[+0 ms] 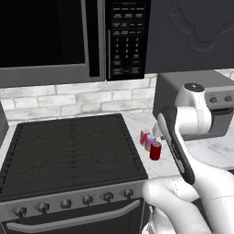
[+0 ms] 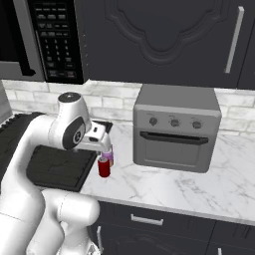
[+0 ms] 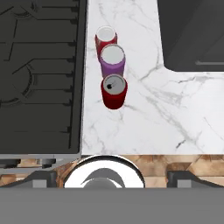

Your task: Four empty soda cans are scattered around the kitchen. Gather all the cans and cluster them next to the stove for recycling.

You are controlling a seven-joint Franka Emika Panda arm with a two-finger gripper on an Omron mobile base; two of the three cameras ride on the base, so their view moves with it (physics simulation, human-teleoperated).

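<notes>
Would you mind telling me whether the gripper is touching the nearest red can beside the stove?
Apart. In the hand view the open gripper sits well short of the red can, with bare marble counter between them.

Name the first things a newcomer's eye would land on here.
Three soda cans stand in a tight row on the marble counter just right of the black stove: red, purple, red. The white arm reaches over them, and a grey toaster oven sits further right.
</notes>
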